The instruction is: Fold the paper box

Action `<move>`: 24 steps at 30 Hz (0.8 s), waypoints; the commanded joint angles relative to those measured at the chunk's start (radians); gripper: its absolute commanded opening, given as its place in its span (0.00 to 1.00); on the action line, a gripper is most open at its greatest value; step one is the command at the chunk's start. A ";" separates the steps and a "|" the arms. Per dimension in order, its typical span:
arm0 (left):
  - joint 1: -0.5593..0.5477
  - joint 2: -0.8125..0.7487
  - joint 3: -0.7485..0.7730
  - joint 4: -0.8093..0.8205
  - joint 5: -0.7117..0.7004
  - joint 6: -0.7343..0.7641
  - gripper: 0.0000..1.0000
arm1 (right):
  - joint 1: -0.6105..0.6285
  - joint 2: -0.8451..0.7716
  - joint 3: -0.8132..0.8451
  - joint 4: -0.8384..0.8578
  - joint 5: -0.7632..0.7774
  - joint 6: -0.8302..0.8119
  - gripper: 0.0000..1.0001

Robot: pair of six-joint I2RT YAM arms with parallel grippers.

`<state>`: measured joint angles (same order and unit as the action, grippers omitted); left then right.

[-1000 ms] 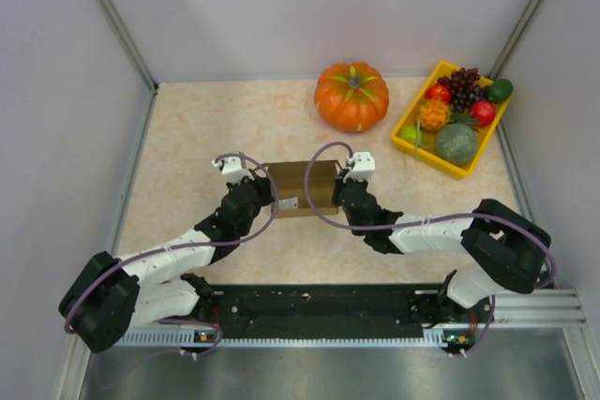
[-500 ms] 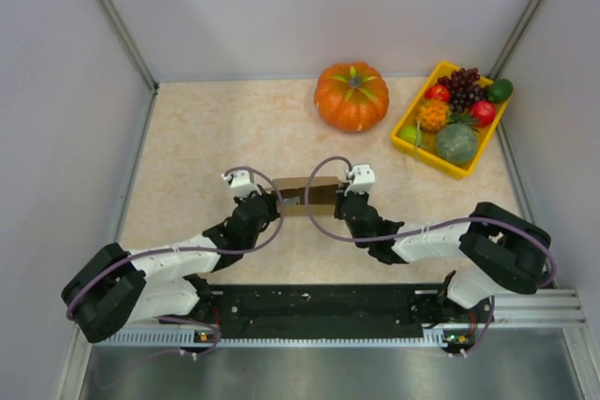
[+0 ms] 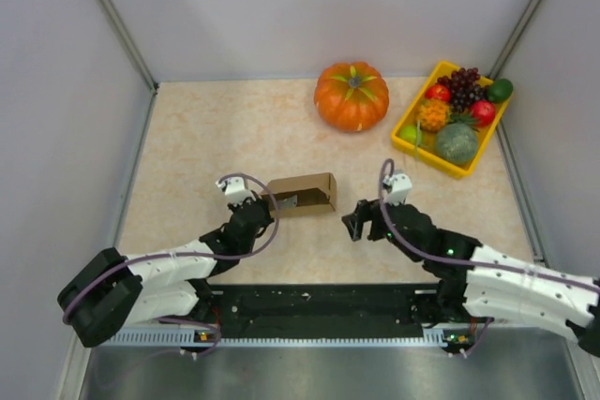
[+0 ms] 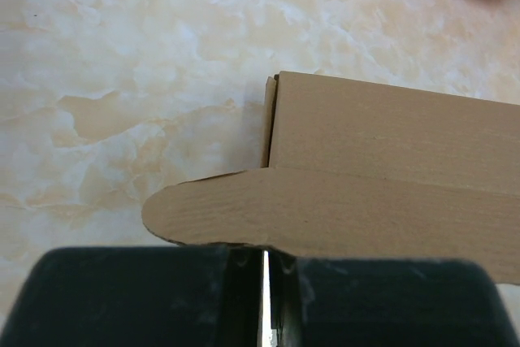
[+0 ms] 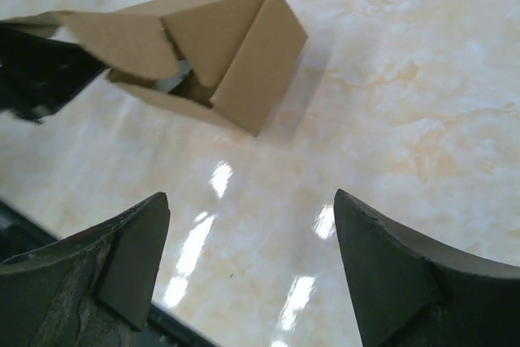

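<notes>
Paper box [image 3: 302,194] lies mid-table on the beige marbled table [image 3: 206,128], which is glossy with glare spots. An orange ribbed pumpkin [image 3: 352,96] sits well behind it, and a yellow tray [image 3: 427,156] of mixed fruit stands at the far right corner, both apart from the box. Left gripper [image 4: 264,278] is pinched tight on the box's rounded flap [image 4: 244,209]. Right gripper [image 5: 252,217] has its jaws wide and holds nothing, with only bare tabletop between it and the box. The box is plain matte brown cardboard with sharp creases, its end flaps partly folded in.
</notes>
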<state>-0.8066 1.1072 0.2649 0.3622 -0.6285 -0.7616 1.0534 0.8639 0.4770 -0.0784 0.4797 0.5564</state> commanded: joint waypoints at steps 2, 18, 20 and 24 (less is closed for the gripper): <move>-0.005 -0.014 -0.027 -0.062 -0.017 -0.010 0.00 | -0.146 -0.209 0.050 -0.212 -0.371 0.082 0.85; -0.108 0.089 0.166 -0.258 -0.197 0.025 0.00 | -0.346 0.636 0.744 -0.038 -0.886 0.273 0.58; -0.115 0.105 0.172 -0.255 -0.204 0.030 0.01 | -0.325 0.694 0.691 0.069 -0.908 0.284 0.57; -0.146 0.120 0.183 -0.250 -0.212 0.041 0.11 | -0.320 0.741 0.572 0.277 -0.915 0.329 0.55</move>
<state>-0.9264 1.2072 0.4183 0.1570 -0.7967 -0.7422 0.7189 1.5688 1.1397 -0.0071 -0.3676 0.8249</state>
